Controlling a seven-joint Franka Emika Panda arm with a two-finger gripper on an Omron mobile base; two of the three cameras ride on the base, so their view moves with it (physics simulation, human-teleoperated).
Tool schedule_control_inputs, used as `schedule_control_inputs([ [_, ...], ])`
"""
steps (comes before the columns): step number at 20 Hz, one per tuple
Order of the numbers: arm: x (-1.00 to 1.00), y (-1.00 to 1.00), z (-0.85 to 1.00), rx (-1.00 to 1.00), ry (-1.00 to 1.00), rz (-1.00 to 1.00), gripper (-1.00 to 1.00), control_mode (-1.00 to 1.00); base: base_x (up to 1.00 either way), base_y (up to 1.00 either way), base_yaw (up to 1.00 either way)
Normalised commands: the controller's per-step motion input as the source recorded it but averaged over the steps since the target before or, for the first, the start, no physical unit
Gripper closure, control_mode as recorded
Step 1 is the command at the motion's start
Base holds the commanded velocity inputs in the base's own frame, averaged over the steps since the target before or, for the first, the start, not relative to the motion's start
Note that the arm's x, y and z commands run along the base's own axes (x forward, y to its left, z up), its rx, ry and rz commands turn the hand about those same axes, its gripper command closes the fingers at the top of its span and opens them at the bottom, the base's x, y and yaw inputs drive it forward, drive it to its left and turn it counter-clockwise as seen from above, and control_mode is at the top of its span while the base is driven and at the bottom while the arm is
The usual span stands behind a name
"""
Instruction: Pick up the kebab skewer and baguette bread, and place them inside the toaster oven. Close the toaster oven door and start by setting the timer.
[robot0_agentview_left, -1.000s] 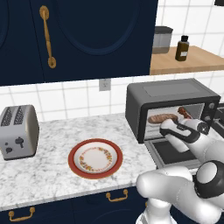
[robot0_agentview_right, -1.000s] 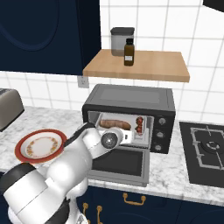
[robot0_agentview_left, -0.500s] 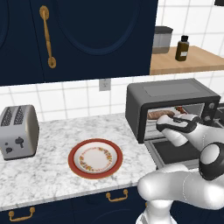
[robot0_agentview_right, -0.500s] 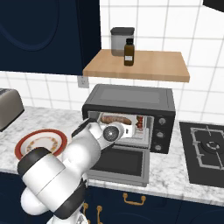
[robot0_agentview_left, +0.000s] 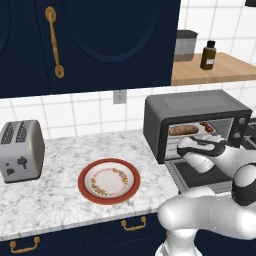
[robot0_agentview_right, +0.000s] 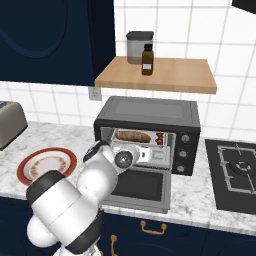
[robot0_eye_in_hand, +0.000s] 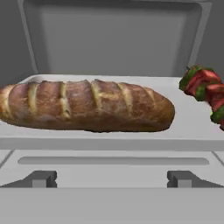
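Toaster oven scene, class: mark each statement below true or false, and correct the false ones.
1. The baguette bread lies inside the toaster oven. True.
2. The toaster oven door is shut. False: it hangs open, folded down.
3. The kebab skewer rests on the plate. False: it lies in the oven beside the bread; the plate holds no food.
4. The gripper is open and holds nothing. True.
5. A bottle stands on the wooden shelf. True.
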Motion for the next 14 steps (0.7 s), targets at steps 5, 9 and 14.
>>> schedule_control_inputs([
  [5, -0.53, -0.26, 0.23, 0.0, 0.05, -0.01, -1.0, -1.0, 0.0, 0.0, 0.0],
  [9, -0.36, -0.51, 0.61, 0.0, 0.14, -0.06, -1.0, -1.0, 0.0, 0.0, 0.0],
  [14, -0.45, -0.54, 0.46, 0.0, 0.17, -0.02, -1.0, -1.0, 0.0, 0.0, 0.0],
])
